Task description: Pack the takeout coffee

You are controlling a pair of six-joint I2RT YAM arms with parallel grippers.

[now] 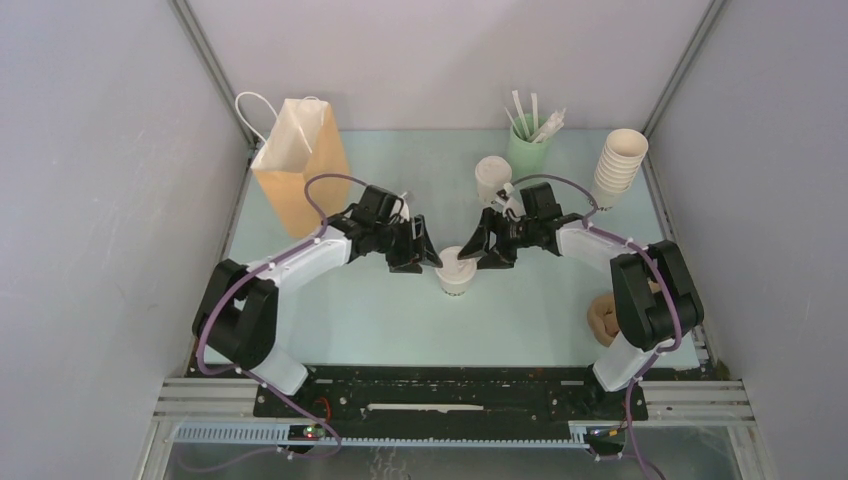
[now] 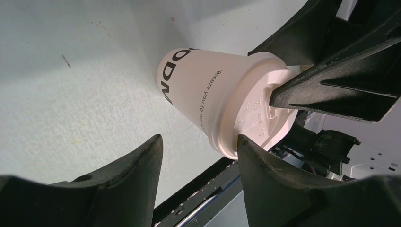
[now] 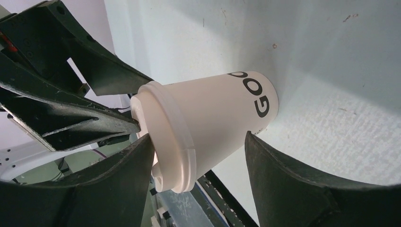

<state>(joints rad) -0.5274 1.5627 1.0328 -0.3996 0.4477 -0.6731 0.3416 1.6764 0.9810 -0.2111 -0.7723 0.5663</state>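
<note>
The left gripper (image 2: pixel 199 141) is spread wide and holds nothing. In its own view one fingertip sits against the rim of the lid (image 2: pixel 257 116), while the other stands apart over the table (image 1: pixel 350 320). The right gripper (image 3: pixel 198 142) is spread too, with only one finger at the cup (image 1: pixel 453 272). One finger is at the lid's edge and the other is off to the side over the table, at about lid height; whether the first presses, I cannot tell. In each wrist view a fingertip of the opposite gripper meets the lid.

From above, the two grippers face each other across the cup, which stands upright on the pale green table with its lid on, about midway between the arms. Black letters run along its wall.

The second cup (image 1: pixel 492 178), also lidded, stands just behind the right gripper, near the green cup (image 1: pixel 527 152) of white sticks. The stack (image 1: pixel 620 165) of lidless cups is at the far right. The bag (image 1: pixel 300 170) stands upright at the far left, well apart from both cups
</note>
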